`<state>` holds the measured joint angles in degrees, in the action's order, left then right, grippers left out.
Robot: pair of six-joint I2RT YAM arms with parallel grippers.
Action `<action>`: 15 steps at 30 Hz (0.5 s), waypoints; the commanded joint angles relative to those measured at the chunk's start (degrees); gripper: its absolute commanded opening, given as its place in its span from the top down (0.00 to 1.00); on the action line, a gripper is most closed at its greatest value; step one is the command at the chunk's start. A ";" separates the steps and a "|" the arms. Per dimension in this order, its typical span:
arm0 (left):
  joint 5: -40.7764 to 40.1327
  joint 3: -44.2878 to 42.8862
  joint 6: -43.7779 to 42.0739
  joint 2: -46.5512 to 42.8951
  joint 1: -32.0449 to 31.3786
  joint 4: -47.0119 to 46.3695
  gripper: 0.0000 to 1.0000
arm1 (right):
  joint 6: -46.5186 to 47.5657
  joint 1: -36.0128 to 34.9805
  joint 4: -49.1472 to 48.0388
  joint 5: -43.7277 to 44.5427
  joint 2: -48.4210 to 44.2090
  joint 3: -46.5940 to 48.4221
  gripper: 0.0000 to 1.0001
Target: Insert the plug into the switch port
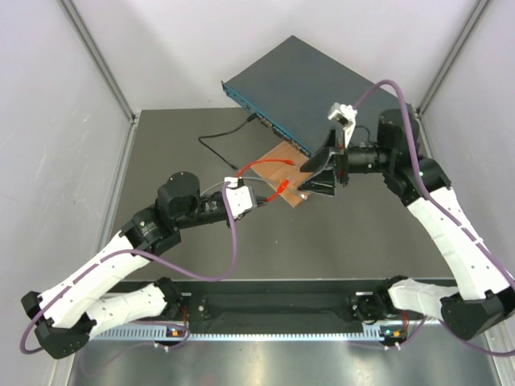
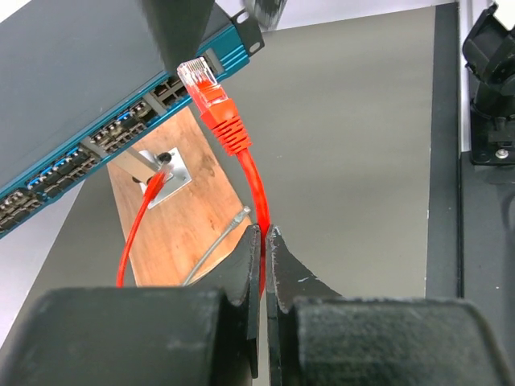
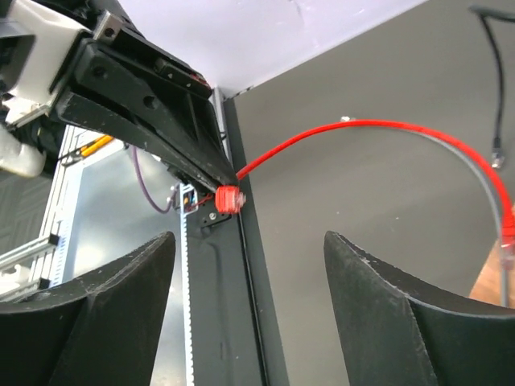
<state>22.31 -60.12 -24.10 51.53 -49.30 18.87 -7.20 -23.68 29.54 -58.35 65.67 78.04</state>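
Note:
The plug (image 2: 211, 92), a clear connector with a red boot, points up toward the row of switch ports (image 2: 121, 137) on the blue-grey box's front face and stands just short of it. My left gripper (image 2: 265, 233) is shut on the thin red cable (image 2: 256, 189) a short way behind the plug. From above, the plug (image 1: 282, 189) hangs over the wooden board in front of the switch (image 1: 322, 88), with the left gripper (image 1: 261, 198) to its left. My right gripper (image 1: 310, 177) is open and empty beside the plug. In the right wrist view the right gripper (image 3: 248, 241) is wide open and the plug (image 3: 508, 229) sits left of centre.
A wooden board (image 2: 185, 233) lies under the switch's front, with a metal bracket (image 2: 165, 173) near the red cable's other end. A grey cable's connector (image 2: 241, 213) rests on the board. A black cable (image 1: 217, 145) lies left of the switch. The base rail (image 1: 273, 310) runs along the near edge.

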 commanded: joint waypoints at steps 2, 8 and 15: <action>1.78 -0.61 0.45 0.50 -0.45 -3.84 1.00 | 0.26 -3.65 -2.91 0.52 1.65 3.79 0.29; 3.35 -0.88 0.63 1.29 -0.80 -3.76 1.00 | 0.61 -5.76 -3.26 1.22 3.15 4.13 0.32; 3.18 -1.41 1.07 2.09 -0.98 -4.64 1.00 | 0.44 -6.90 -2.91 2.27 3.77 3.70 0.80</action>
<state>24.23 -60.12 -23.68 53.49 -50.00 18.26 -6.96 -29.28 28.71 -56.84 69.47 79.66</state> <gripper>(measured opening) 0.025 0.335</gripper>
